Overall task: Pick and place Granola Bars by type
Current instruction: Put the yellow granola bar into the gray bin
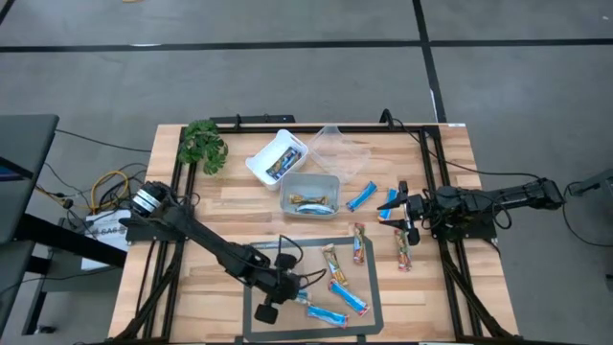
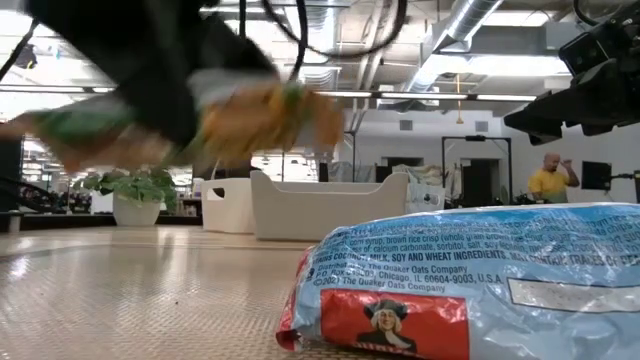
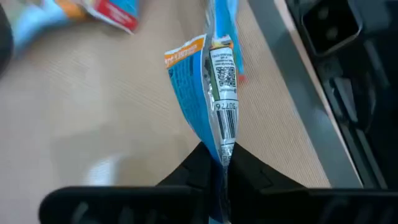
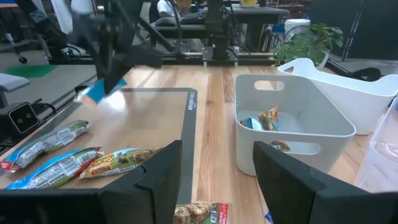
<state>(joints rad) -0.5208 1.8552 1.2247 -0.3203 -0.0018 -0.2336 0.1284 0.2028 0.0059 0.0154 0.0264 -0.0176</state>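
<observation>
My left gripper (image 1: 287, 285) is over the grey-bordered mat (image 1: 251, 316) at the table's near side, shut on a bright blue granola bar (image 3: 208, 87). The right wrist view shows that bar (image 4: 96, 93) hanging clear of the mat. My right gripper (image 1: 402, 213) is open and empty at the table's right side, next to a blue bar (image 1: 388, 203). Other blue bars (image 1: 350, 297) and tan bars (image 1: 333, 261) lie flat on the mat and on the wood. One blue bar (image 2: 480, 280) fills the low view's foreground. My left gripper pinches the blue bar around its middle between its two fingers. The bar reaches lengthwise to both sides of the fingertips. It hangs below the gripper, lifted clear of the mat.
Three tubs stand at the far middle: a white one (image 1: 276, 158), a clear one (image 1: 340, 149) and a grey one (image 1: 309, 195) holding bars. A potted plant (image 1: 203, 146) is at the far left. A person stands in the room behind the table.
</observation>
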